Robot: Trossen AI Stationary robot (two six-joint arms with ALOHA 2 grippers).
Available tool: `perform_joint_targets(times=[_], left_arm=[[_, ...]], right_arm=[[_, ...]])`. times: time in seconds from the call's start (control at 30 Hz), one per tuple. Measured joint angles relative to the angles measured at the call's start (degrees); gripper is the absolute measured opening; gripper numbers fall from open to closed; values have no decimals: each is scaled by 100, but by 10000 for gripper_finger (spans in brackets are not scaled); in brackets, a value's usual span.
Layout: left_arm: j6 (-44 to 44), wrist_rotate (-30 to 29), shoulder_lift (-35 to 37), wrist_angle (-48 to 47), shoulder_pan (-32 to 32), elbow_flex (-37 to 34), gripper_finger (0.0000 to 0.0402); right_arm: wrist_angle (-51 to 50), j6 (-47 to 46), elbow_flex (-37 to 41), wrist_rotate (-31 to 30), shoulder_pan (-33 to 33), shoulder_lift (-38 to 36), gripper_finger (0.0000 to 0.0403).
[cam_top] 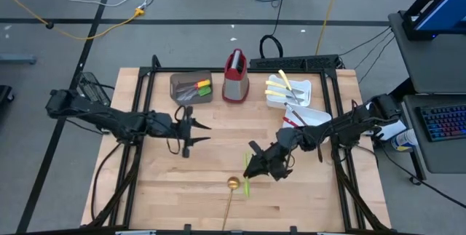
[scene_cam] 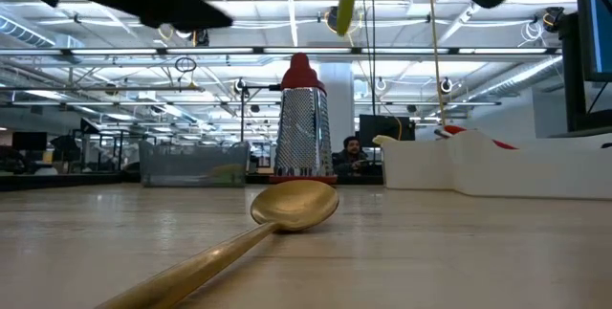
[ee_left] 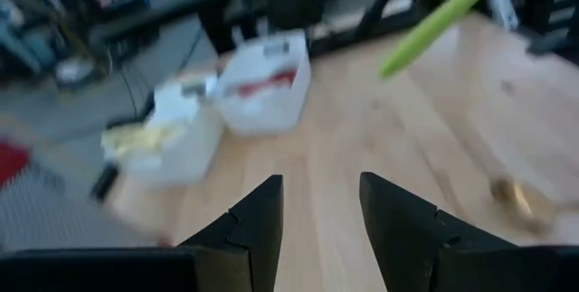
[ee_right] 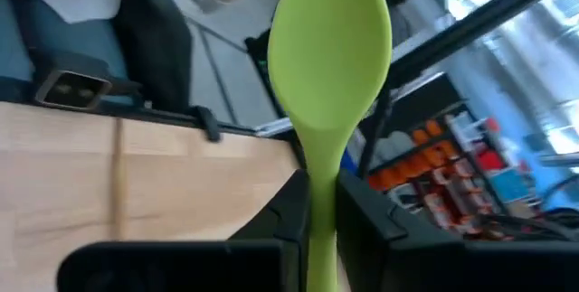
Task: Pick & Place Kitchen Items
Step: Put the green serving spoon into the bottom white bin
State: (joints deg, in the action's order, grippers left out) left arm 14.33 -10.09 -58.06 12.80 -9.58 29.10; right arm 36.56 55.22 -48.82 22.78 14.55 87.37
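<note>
A green spoon is held above the table by my right gripper, which is shut on its handle; from above it shows near the middle front. A gold long-handled spoon lies flat on the wood just below and beside it, its handle running to the near edge. My left gripper hovers open over the table's left half, holding nothing. More kitchen items lie in the grey bin and the white trays. My right gripper pinches the green spoon's handle between its two fingers. The fingers lie across the handle, and the bowl sticks out past the fingertips. The spoon is lifted clear of the table.
A red-and-steel grater stands upright at the far middle, between the bin and the trays. A second white tray with red utensils sits near the right arm. Bare wood lies across the table's middle and near left.
</note>
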Motion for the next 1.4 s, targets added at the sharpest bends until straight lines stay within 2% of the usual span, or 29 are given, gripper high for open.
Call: perform_joint_targets(times=[0.2, 0.33, 0.5, 0.63, 0.8, 0.9, 1.0, 1.1, 1.27, 1.4], left_arm=[[519, 1045, -1118, 2160, -4, 0, 154], [692, 1108, -1845, 3258, 15, 120, 154], [915, 1157, -2560, 2851, 61, 878, 161], [1150, 1156, -2959, 2299, 60, 1451, 189], [1438, 1152, -3175, 2224, -21, 1715, 223], [1458, 1156, -3179, 2229, -68, 1730, 224], [1635, 1292, -3176, 2172, -96, 1733, 201], [1731, 1512, -3174, 2189, -96, 1733, 155], [1696, 1442, -3173, 2150, -31, 1733, 71], [1609, 1493, -3172, 2166, 37, 1731, 29]], right_arm=[[420, 462, -2, 113, -245, 0, 26], [634, 443, -2, 652, -399, 0, 26], [867, 412, -7, 751, -446, 0, 31], [777, 383, -7, 742, -451, 0, 26], [759, 262, -7, 736, -451, 0, 31], [725, 291, -7, 733, -451, 0, 30], [784, 307, -7, 738, -468, 0, 27], [783, 402, -7, 755, -484, 0, 29], [723, 317, -7, 766, -525, -2, 32], [728, 120, -5, 785, -522, -7, 32]])
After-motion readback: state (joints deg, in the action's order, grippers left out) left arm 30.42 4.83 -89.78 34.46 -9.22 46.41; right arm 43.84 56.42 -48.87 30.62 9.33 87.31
